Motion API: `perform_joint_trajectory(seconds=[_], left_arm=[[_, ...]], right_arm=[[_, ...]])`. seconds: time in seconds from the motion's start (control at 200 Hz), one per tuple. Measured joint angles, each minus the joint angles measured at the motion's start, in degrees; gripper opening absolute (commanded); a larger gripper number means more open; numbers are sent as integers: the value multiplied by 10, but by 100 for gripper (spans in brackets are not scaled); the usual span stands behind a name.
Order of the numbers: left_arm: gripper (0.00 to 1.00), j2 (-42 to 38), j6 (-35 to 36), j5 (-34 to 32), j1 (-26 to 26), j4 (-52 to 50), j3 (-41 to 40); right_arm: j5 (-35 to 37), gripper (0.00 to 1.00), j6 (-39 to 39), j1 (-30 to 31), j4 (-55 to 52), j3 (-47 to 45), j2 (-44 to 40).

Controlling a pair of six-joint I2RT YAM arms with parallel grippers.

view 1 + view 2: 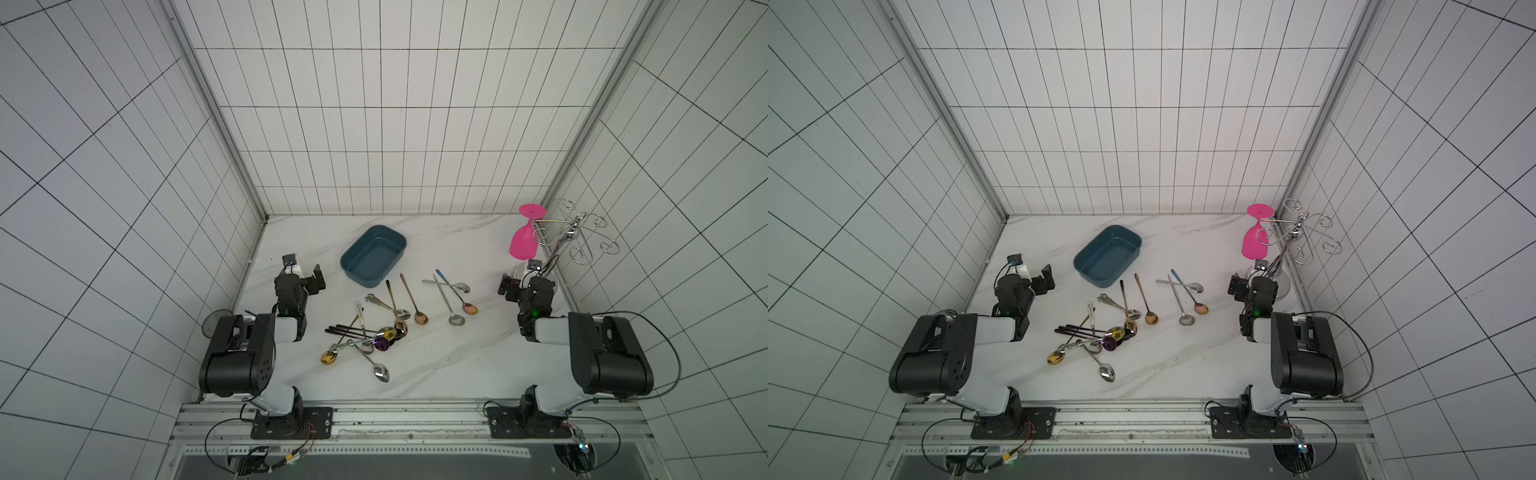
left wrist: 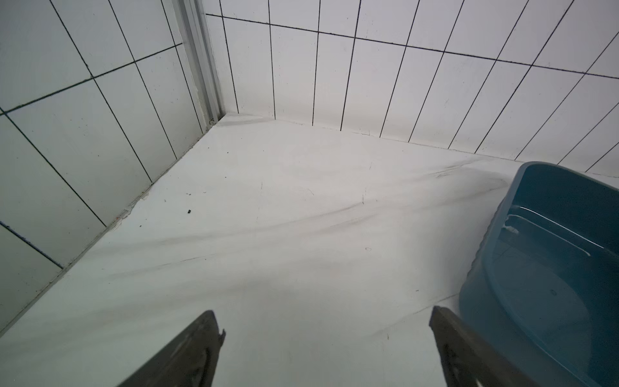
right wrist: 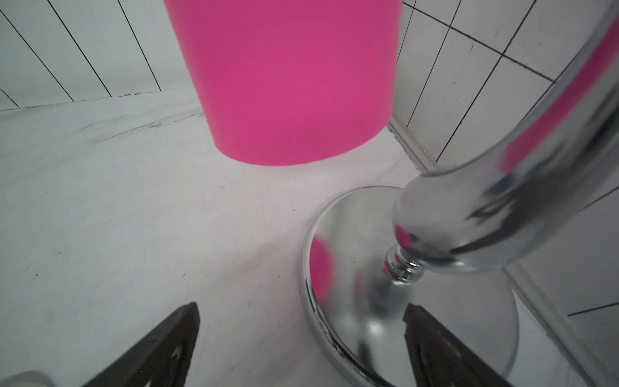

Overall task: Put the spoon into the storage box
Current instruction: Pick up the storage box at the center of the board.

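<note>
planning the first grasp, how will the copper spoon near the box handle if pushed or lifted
The copper spoon looks thin, shiny metal: probably stiff, slippery. Lying flat on the smooth table, it would likely slide or spin, not roll.

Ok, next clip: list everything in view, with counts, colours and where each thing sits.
storage box: one, dark teal-blue, empty, rear middle of the table
heaped spoons: nine or so, too tangled to count exactly; silver, gold, copper, purple, dark-handled; in front of the box
lone spoon: one, rose-gold, right of the heap
crossed spoons: three, two silver, one blue-handled, further right
goblet: one, pink, hanging upside down on the rack
glass rack: one, chrome, rear right corner
table: white, marbled
walls: white tiles, three sides
left gripper: open, empty, left of the box
right gripper: open, empty, by the rack's base
</note>
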Motion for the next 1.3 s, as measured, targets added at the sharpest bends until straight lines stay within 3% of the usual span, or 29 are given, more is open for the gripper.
perform_joint_trajectory(seconds=[0.75,0.909,1.114,1.299], left_arm=[[99,3,9,-45,-21,36,-3],[99,-58,12,-47,-21,-52,22],[98,-122,12,-14,-23,-247,143],[99,-155,-2,15,-49,-440,255]], right_arm=[[2,99,-1,1,-16,0,-14],[17,99,2,4,-72,2,-91],[23,98,32,4,-192,7,-218],[43,99,154,4,-331,35,-317]])
